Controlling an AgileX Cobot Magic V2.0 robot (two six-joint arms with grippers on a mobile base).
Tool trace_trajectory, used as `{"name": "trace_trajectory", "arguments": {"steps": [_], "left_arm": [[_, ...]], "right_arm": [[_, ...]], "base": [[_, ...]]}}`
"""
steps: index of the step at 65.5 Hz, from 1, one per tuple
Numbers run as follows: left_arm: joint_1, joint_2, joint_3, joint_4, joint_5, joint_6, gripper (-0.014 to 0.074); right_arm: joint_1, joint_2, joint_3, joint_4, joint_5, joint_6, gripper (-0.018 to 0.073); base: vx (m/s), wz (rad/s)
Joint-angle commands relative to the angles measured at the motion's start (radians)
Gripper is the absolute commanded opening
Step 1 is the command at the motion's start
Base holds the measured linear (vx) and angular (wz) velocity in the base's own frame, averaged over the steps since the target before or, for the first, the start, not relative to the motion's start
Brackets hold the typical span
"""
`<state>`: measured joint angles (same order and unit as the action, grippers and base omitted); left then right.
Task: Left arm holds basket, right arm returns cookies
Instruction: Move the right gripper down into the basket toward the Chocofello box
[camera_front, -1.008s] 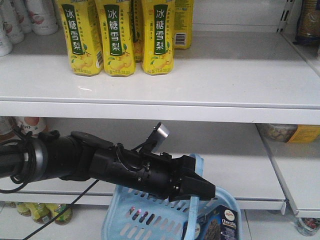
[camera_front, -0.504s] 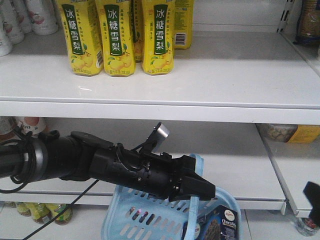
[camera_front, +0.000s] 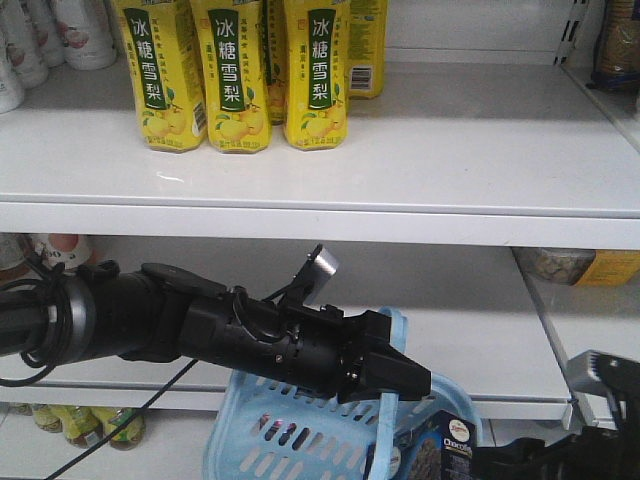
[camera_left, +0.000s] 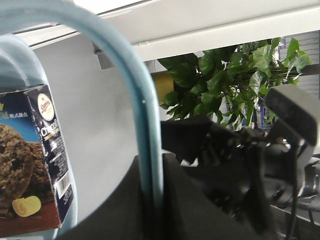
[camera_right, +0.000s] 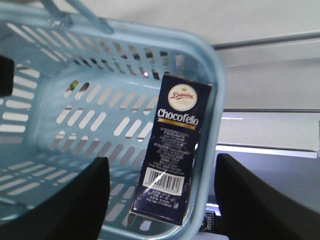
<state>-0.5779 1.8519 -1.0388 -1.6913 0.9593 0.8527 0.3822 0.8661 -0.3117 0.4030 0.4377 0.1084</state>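
Basket (camera_front: 262, 440) first: your left claw (camera_front: 398, 378) is clamped on its hoop handle (camera_left: 148, 125), hanging it in front of the lower shelf (camera_front: 470, 325). Inside the basket, the cookies (camera_right: 175, 165) stand against its right-hand wall. At the basket's right, your right claw (camera_right: 161, 200) is spread wide, a finger on either side of the carton, not touching it. Close carelessly and you may pinch the basket's rim along with the box, or push the basket so it swings on its handle.
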Motion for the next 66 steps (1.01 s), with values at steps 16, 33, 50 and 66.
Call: {"name": "trace_trajectory", "arguments": {"steps": [16, 33, 50, 66], "left_arm": [[0.001, -0.052, -0.022, -0.085, 0.002, 0.048, -0.0006], [0.001, -0.052, -0.022, -0.085, 0.002, 0.048, -0.0006], [0.001, -0.052, -0.022, -0.085, 0.002, 0.048, -0.0006], [0.001, -0.052, -0.022, -0.085, 0.002, 0.048, -0.0006]], "right_arm": [[0.074, 0.256, -0.081, 0.092, -0.102, -0.108, 0.0519], [0.074, 0.357, -0.166, 0.100, -0.070, -0.127, 0.0541], [0.074, 0.430, -0.174, 0.144, -0.074, -0.130, 0.0541], [0.074, 0.481, -0.174, 0.207, -0.107, -0.144, 0.0541]], "base": [[0.00, 0.00], [0.00, 0.00], [0.00, 0.00], [0.00, 0.00]]}}
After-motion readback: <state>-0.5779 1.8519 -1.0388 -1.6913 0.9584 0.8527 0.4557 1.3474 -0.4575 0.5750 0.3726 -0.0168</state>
